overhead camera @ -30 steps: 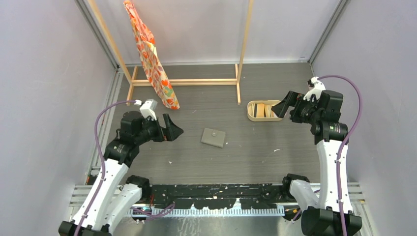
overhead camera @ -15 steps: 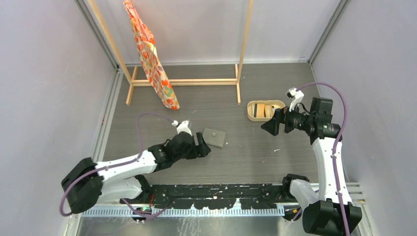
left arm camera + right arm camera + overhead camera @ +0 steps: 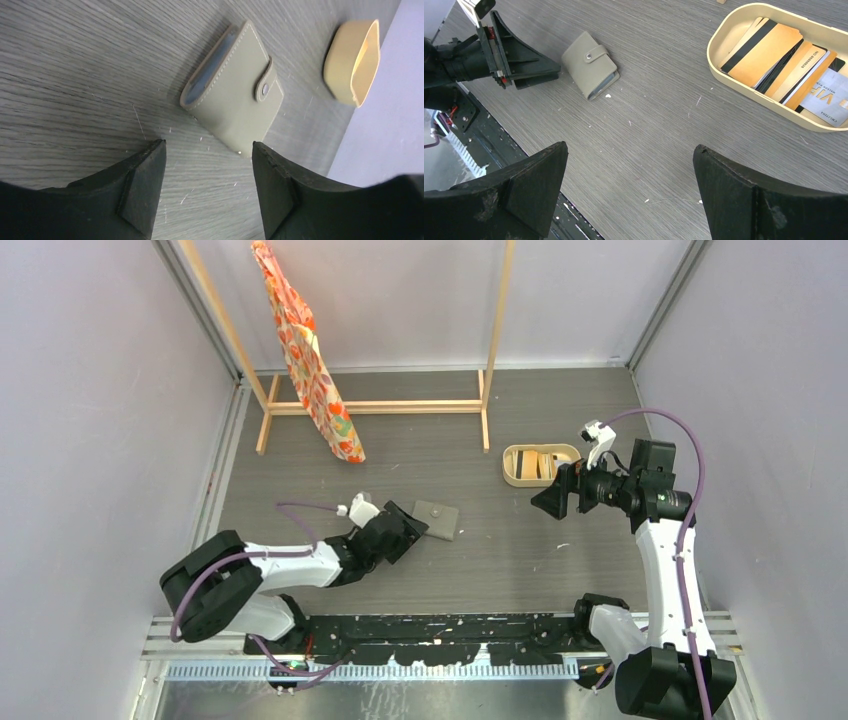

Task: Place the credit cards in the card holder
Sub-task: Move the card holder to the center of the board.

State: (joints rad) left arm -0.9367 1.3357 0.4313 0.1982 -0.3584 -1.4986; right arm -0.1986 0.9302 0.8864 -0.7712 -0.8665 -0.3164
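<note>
The grey card holder (image 3: 435,520) lies shut on the table, its stud up; the left wrist view shows the card holder (image 3: 232,92) and the right wrist view shows the card holder (image 3: 590,64). Several tan-gold credit cards (image 3: 774,55) lie stacked in the oval beige tray (image 3: 711,50), and the same credit cards (image 3: 540,465) show from above. My left gripper (image 3: 412,523) is low, just left of the holder, open with nothing between its fingers (image 3: 207,150). My right gripper (image 3: 553,502) hovers open and empty (image 3: 630,150) just in front of the tray.
A wooden rack (image 3: 490,350) stands at the back with an orange patterned cloth (image 3: 310,360) hanging from it. The beige tray (image 3: 520,481) sits right of centre. Grey walls close in both sides. A black rail (image 3: 430,635) runs along the near edge.
My left arm has dropped low and reached right, up to the card holder, its jaws narrowing. My right gripper came down and left off the tray, then held still.
</note>
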